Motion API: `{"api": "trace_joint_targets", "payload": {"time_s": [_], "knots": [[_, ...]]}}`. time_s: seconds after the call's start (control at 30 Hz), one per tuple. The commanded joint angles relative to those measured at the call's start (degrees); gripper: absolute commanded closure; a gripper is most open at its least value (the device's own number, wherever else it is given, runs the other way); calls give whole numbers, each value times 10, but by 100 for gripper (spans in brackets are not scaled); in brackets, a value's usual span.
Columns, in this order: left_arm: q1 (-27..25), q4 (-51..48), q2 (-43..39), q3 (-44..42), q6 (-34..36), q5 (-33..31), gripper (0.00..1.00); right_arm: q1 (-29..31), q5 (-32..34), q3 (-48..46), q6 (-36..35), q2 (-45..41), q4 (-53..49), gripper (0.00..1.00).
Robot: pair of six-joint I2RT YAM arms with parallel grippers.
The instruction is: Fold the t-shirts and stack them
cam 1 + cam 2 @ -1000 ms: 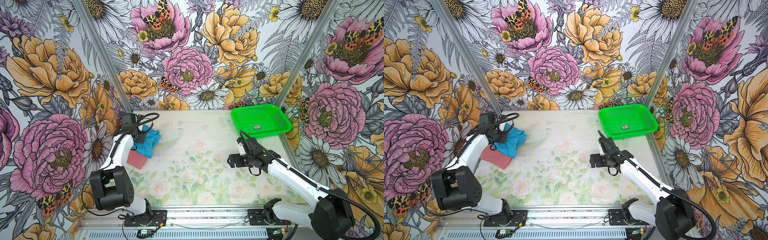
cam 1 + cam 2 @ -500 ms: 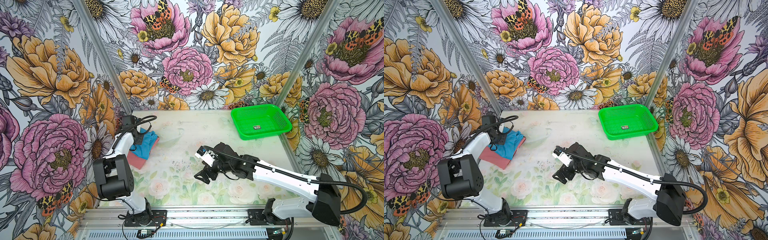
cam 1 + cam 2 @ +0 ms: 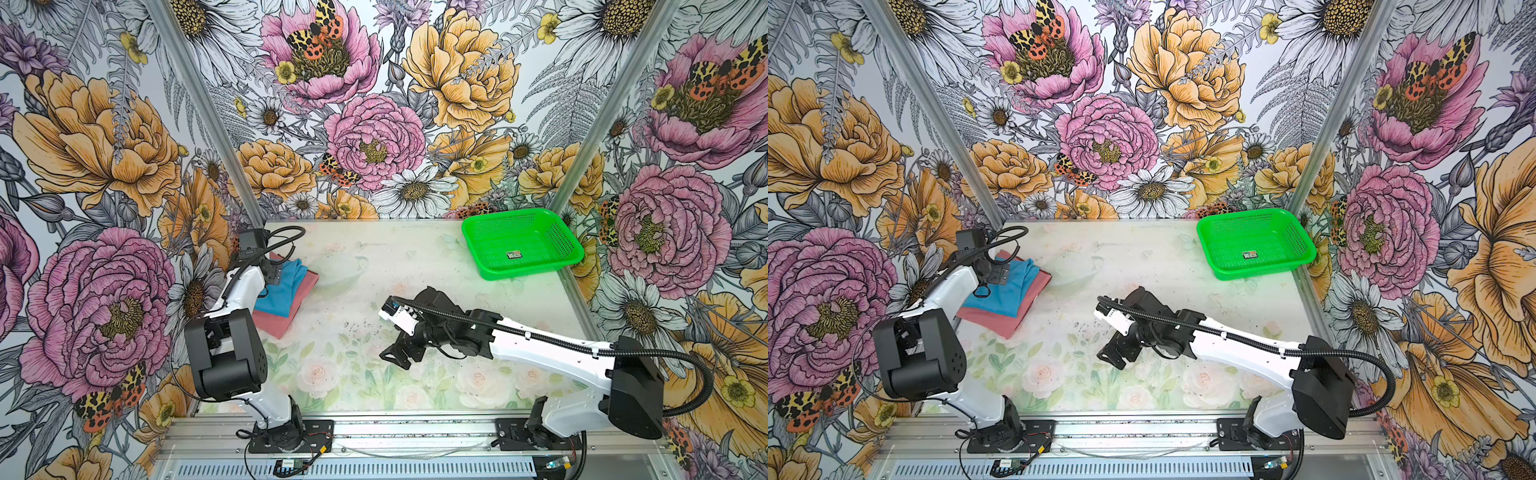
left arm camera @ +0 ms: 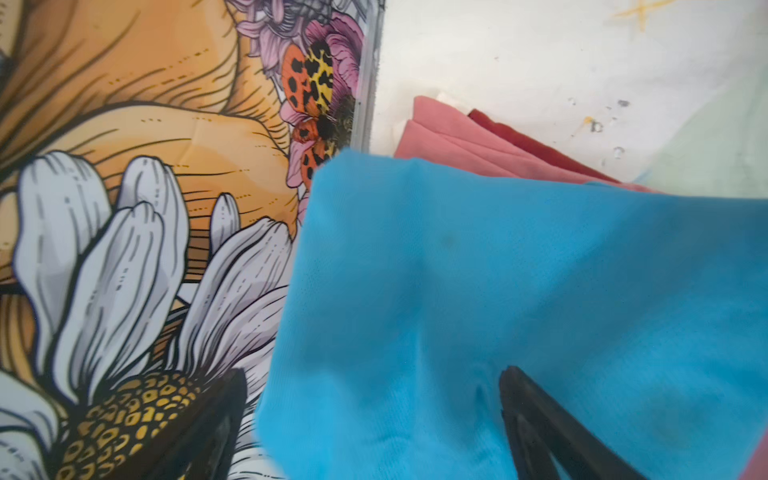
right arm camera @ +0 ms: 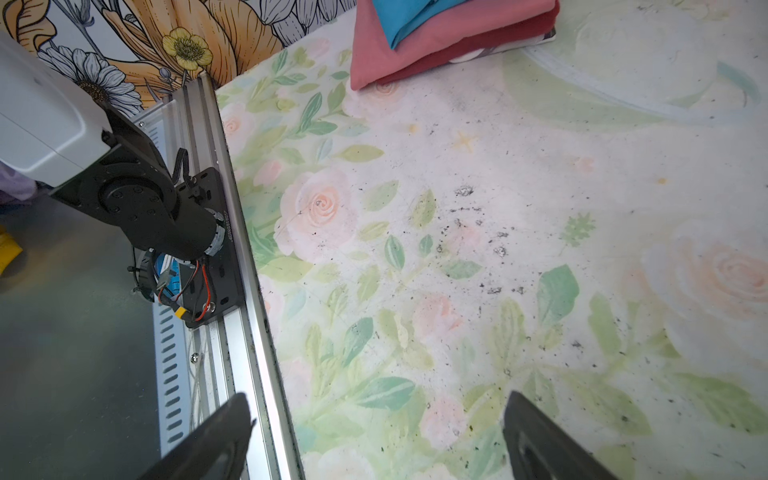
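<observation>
Shirts sit stacked at the left edge of the tabletop in both top views: the sky-blue t-shirt lies folded on the larger salmon-pink t-shirt, whose pink shows as a border along the near and right sides, close to the flowered wall. The left pincer is over the blue cloth's far-left part. The right pincer hovers mid-tabletop, spread with nothing between its fingers, well apart from the stack, with bare room around it. A green mesh basket stands in the far right corner. From the left wrist, the sky-blue t-shirt is soft matte knit with shallow creases. The salmon-pink t-shirt beyond it shows layered folded edges and a darker red layer beneath. The left pincer is spread wide, one finger over blue fabric, the other past its edge. From the right wrist, the right pincer is spread above speckled, rose-printed tabletop bounded by an aluminium rail, the stack's squared corner ahead.
</observation>
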Motion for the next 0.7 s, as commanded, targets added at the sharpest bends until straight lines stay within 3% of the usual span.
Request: {"api": "trace_joint_targets", "payload": {"time_s": [0.0,0.1,0.23,0.33,0.5,0.67], "knots": [[9,29,-35,29,-30,-35,1,2,8,4,-5,11,17,4],[10,-26,-46,65,-61,9,1,2,11,3,0,17,18,4],[15,-77,-69,65,-161,170,1,2,22,1,7,20,23,4],[14,-78,-75,40,-227,223,1,2,26,-1,10,17,23,4],[-9,-77,-96,-18,-307,196,1,2,17,-14,14,-4,22,4],[-77,-69,-143,-99,-390,105,7,2,8,-9,6,-7,22,5]]}}
